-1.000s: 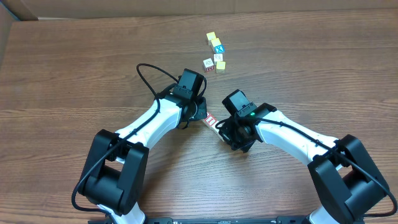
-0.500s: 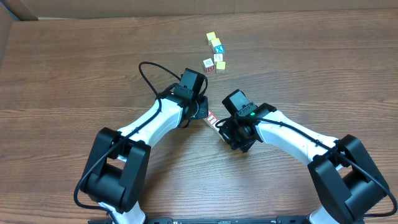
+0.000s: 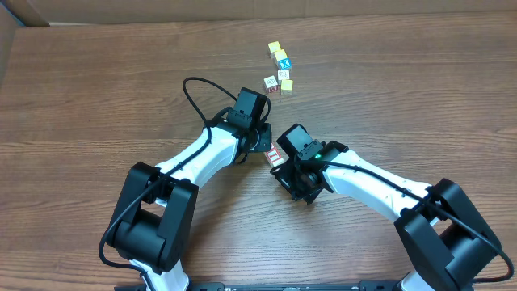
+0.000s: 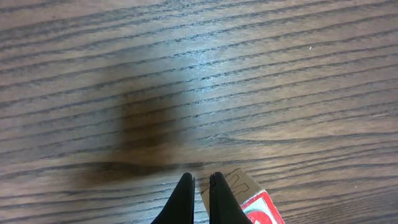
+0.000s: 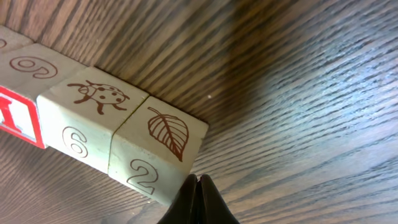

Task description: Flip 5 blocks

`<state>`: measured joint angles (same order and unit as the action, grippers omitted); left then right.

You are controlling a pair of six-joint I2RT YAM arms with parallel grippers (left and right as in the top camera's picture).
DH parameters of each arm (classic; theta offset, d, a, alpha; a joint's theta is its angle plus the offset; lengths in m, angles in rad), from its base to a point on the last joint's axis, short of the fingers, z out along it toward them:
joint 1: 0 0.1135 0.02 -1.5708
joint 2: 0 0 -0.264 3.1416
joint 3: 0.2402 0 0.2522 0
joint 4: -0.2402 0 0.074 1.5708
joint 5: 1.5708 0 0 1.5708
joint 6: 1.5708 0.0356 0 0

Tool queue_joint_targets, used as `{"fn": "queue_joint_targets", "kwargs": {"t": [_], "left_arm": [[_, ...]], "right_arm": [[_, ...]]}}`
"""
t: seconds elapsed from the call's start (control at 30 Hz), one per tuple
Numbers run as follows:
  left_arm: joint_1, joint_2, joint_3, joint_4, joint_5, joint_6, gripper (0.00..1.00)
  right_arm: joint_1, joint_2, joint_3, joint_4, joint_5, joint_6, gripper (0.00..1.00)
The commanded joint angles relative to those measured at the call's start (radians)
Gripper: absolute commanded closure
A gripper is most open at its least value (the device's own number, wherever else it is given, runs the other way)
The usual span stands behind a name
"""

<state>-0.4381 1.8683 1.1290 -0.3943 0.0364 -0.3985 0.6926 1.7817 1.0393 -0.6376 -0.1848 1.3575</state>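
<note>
A small block with a red-bordered white face (image 3: 275,157) lies at mid-table between my two grippers. In the left wrist view that block (image 4: 244,188) sits just right of my shut left gripper (image 4: 199,182), touching its right finger. The right wrist view shows a row of pale blocks: a leaf-and-2 block (image 5: 158,146), a ladybug-and-6 block (image 5: 84,115) and a red-lettered one (image 5: 15,118). My right gripper (image 5: 198,182) is shut, tips against the leaf block's lower corner. Two more pale blocks with red (image 3: 270,82) (image 3: 283,74) lie in the far cluster.
Three yellow-topped cubes (image 3: 275,48) (image 3: 286,84) and a blue-topped cube (image 3: 282,61) sit in the far cluster. Both arms converge at mid-table, the left arm's black cable (image 3: 194,101) looping above it. The wooden table's far edge (image 3: 242,20) borders cardboard.
My right arm has shifted left toward the middle block, closing the gap to the left gripper. The left arm has barely moved. Both grippers stayed shut.
</note>
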Motion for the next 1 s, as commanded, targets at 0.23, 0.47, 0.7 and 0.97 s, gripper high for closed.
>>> {"fn": "queue_joint_targets", "kwargs": {"t": [0.23,0.47,0.7,0.97], "left_arm": [[-0.015,0.028,0.005,0.007,0.075,0.040,0.96],[-0.015,0.028,0.005,0.021,0.087,0.040,0.96],[-0.015,0.028,0.005,0.037,0.087,0.039,0.96],[-0.015,0.054,0.005,0.040,0.087,0.039,0.96]], "right_arm": [[-0.002,0.001,0.011,0.035,0.027,0.050,0.96],[0.008,0.001,0.011,0.048,0.027,0.091,0.96],[0.030,0.001,0.011,0.077,0.028,0.091,0.96],[0.033,0.001,0.011,0.084,0.027,0.090,0.96]]}}
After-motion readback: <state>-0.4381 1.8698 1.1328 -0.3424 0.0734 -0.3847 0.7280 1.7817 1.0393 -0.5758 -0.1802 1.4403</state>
